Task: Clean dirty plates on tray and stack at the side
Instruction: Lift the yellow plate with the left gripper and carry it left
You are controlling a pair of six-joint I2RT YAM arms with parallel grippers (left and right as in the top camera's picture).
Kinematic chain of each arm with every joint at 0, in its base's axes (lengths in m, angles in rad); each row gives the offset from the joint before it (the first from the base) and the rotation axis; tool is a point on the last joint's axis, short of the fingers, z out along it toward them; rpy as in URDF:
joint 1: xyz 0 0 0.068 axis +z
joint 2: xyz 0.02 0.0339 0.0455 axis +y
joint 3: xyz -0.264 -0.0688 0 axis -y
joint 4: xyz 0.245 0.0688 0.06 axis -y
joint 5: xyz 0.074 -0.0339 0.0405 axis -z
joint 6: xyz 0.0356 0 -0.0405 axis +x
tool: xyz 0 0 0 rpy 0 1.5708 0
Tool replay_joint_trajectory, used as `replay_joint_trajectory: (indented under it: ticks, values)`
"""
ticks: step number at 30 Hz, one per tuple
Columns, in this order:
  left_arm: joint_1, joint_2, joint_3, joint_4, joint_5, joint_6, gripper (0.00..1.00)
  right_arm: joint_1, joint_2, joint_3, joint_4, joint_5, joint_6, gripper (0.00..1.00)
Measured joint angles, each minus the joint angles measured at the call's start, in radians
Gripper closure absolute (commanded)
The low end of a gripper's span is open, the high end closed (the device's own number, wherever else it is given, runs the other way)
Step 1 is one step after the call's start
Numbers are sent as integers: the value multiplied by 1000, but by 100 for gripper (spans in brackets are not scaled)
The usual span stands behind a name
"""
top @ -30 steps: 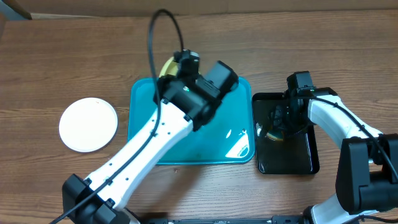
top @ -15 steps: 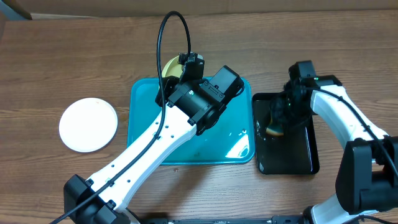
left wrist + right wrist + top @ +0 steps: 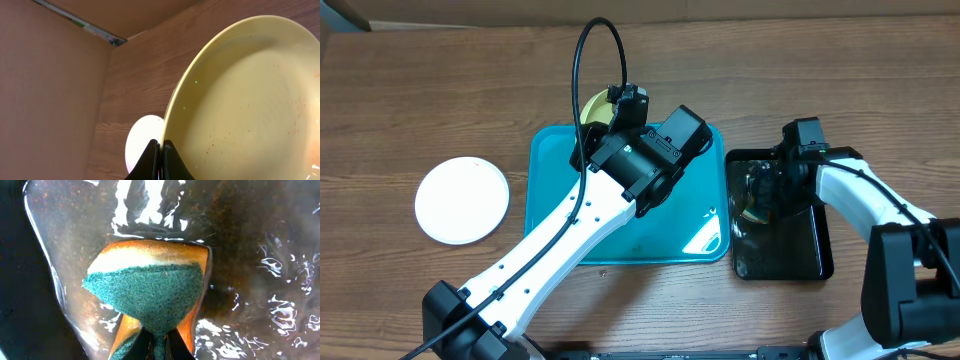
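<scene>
Scrubbing looks imminent — the left end effector (image 3: 161,150), clenched on the cream plate (image 3: 240,100) by its rim, tilts it up at the teal tray (image 3: 695,240)'s far edge, face exposed, while the right end effector (image 3: 159,342) clamps a green-faced sponge (image 3: 147,290) down in the wet black tray (image 3: 800,260), apparently soaking it.

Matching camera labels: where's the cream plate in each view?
Overhead: cream plate peeks out behind the left arm, at the tray's far edge.
Left wrist: fills the right side, rim pinched by the left claw.
Right wrist: not in it; only the sponge.
Shared landmark: white plate, left of the tray overhead, bottom centre in left wrist.
</scene>
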Motion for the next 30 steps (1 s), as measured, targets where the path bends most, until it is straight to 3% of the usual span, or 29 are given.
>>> replay_joint_trajectory:
  ticks: [7, 13, 20, 25, 30]
  values:
    - [0, 0, 0, 0, 0, 0, 96, 0, -2, 158, -214, 4, 5, 96]
    - [0, 0, 0, -11, 3, 0, 96, 0, -42, 278, -262, 3, 5, 96]
    - [36, 0, 0, -26, 71, -24, 96, 0, -31, 149, -188, 4, 5, 96]
    - [135, 0, 0, -57, 154, -42, 96, 0, -14, 6, -70, 3, 9, 96]
    - [243, 0, 0, -80, 266, -60, 96, 0, -16, -27, 14, -5, 10, 96]
